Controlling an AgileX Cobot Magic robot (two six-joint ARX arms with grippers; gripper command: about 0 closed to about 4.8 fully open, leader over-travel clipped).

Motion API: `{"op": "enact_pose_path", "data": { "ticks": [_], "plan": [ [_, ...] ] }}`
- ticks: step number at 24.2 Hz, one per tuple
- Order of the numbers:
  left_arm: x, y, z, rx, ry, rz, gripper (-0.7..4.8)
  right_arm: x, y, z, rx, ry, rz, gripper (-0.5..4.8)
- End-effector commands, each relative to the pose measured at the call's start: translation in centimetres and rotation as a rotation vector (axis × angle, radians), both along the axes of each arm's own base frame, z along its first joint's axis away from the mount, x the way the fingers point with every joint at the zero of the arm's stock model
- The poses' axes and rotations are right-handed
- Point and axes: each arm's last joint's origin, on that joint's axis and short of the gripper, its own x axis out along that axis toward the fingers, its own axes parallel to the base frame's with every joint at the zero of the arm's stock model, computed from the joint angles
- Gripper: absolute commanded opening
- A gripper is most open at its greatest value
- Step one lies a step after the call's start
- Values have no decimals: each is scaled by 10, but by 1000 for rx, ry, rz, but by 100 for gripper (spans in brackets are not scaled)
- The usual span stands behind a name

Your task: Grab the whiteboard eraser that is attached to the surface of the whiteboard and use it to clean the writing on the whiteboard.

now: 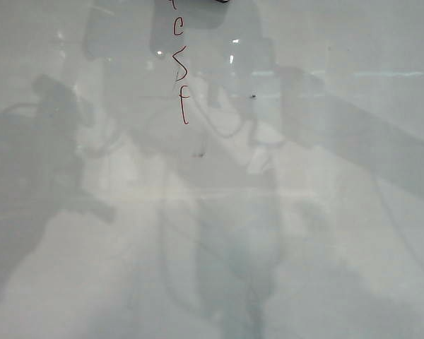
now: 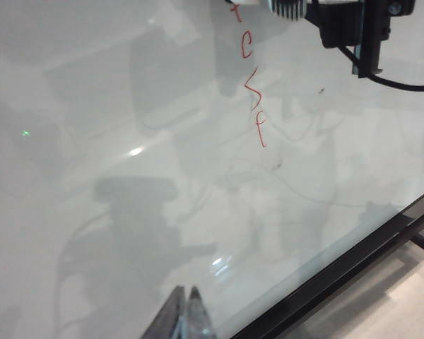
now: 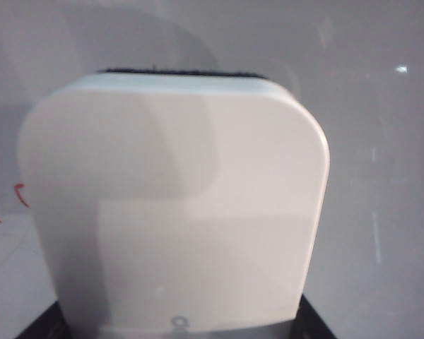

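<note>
white plastic fills the right wrist view: the whiteboard eraser (image 3: 173, 212) sits clamped in the right gripper (image 3: 178, 326), its dark felt edge turned to the whiteboard (image 3: 381, 106). the writing (image 2: 251, 85) runs as a thin red column away from that pincer, its top letter just beside the eraser, long axis down the board. the left gripper (image 2: 186, 318), fingers pinched together and empty, hangs well apart from the letters.

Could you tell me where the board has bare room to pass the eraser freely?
The whiteboard is bare left, right and below the red writing. It is crowded only at the top, where the right gripper holds the eraser. The left gripper hovers near the board's dark edge.
</note>
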Motion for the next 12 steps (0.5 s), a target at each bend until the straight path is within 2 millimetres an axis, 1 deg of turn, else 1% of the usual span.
{"op": "enact_pose_path", "data": {
  "ticks": [1, 9, 12],
  "plan": [
    [-1, 0, 1, 10, -18, -2, -2, 1, 3, 5, 8, -36, 5, 198],
    [-1, 1, 1, 9, -19, -2, -2, 15, 16, -19, -36, 4, -8, 198],
    [-1, 1, 1, 7, -20, -5, -2, 21, 17, -25, -29, 18, -20, 197]
  ]
}}
